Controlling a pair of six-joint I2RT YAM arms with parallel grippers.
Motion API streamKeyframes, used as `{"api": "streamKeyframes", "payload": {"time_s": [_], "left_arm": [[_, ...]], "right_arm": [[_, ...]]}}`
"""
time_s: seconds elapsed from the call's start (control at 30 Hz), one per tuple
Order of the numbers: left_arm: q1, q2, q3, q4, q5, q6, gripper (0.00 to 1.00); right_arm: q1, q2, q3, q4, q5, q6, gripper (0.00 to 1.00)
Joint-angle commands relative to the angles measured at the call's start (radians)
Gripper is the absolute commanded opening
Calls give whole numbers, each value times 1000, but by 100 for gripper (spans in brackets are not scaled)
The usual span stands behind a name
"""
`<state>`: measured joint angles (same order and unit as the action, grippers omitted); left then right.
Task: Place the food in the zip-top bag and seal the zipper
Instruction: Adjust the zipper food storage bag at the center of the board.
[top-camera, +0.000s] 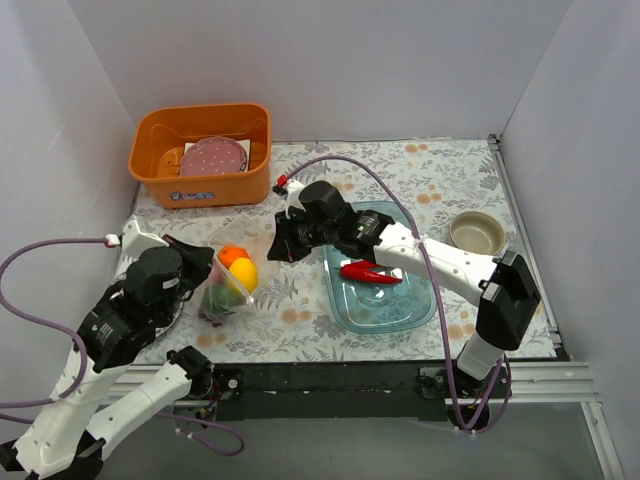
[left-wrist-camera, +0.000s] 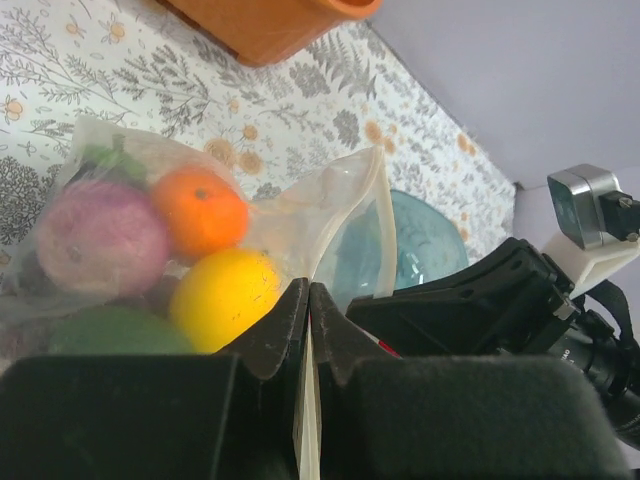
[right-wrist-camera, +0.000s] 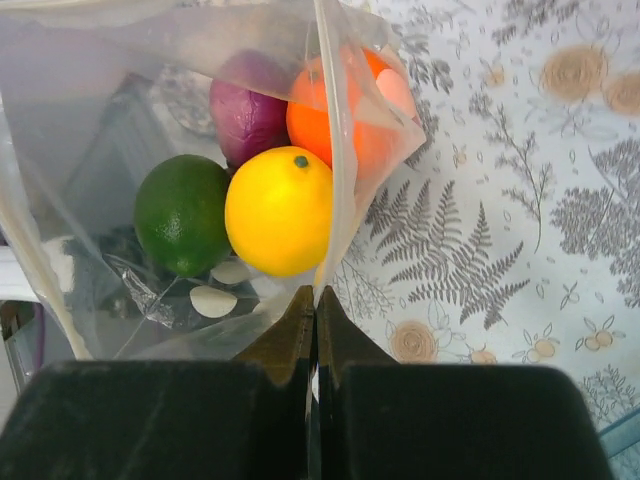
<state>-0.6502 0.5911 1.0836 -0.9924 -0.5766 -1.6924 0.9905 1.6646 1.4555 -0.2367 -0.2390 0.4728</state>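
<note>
The zip-top bag (top-camera: 226, 290) lies left of centre, holding an orange (top-camera: 233, 255), a lemon (top-camera: 244, 272) and a green fruit (top-camera: 216, 296). My left gripper (top-camera: 206, 266) is shut on the bag's edge (left-wrist-camera: 345, 215), the plastic pinched between its fingertips (left-wrist-camera: 290, 310). My right gripper (top-camera: 276, 250) is shut on the opposite side of the mouth, the zipper strip (right-wrist-camera: 335, 160) running into its tips. Through the bag I see the lemon (right-wrist-camera: 278, 210), green fruit (right-wrist-camera: 182, 213), a purple piece (right-wrist-camera: 246, 115) and the orange (right-wrist-camera: 312, 105). A red chili (top-camera: 370, 272) lies on the blue tray (top-camera: 395, 310).
An orange bin (top-camera: 160, 165) with a pink dotted plate (top-camera: 213, 156) stands at the back left. A beige bowl (top-camera: 477, 232) sits at the right. White walls close in the table on three sides.
</note>
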Motion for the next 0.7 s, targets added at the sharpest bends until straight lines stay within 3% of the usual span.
{"api": "streamKeyframes", "payload": {"time_s": [0.0, 0.23, 0.47, 0.67], "left_arm": [[-2, 30, -96, 81, 72, 39, 3], [-3, 105, -241, 153, 196, 11, 0], [-3, 69, -275, 218, 238, 25, 0], [-3, 69, -232, 233, 250, 54, 0]], "right_arm": [[4, -5, -111, 48, 12, 38, 3], [4, -37, -288, 89, 58, 102, 8], [2, -141, -290, 63, 185, 81, 52], [-15, -209, -241, -81, 355, 58, 67]]}}
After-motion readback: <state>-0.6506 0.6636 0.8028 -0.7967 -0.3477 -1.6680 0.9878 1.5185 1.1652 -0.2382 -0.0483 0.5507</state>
